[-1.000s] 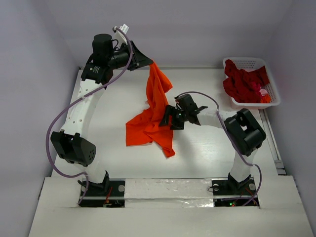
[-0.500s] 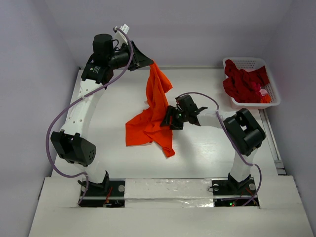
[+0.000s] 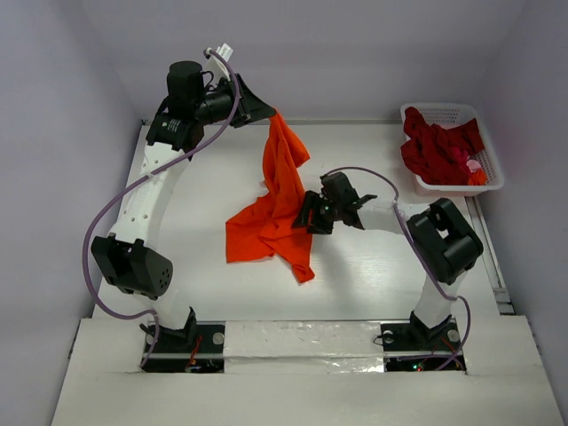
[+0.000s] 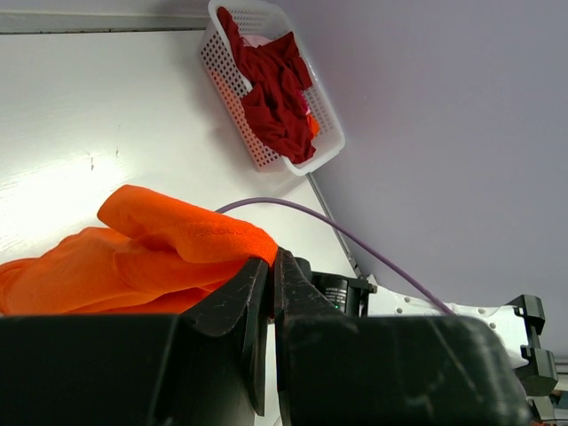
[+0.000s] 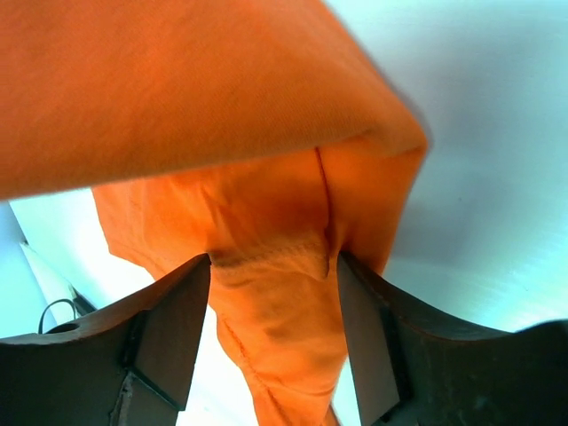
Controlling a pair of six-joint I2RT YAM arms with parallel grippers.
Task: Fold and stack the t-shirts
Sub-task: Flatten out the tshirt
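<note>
The bright orange t-shirt hangs from my left gripper at the back of the table and trails down onto the table's middle. My left gripper is shut on a fold of the shirt. My right gripper is at the shirt's right edge, low over the table. In the right wrist view its jaws are open, with a hemmed fold of the orange shirt between the fingers. The darker red t-shirts lie heaped in the basket.
The white lattice basket stands at the back right corner, also in the left wrist view. The right arm's purple cable arcs over the table beside the shirt. Walls close off the back and sides.
The right gripper has edged slightly right at the shirt's edge. The left arm and hanging shirt have barely moved.
</note>
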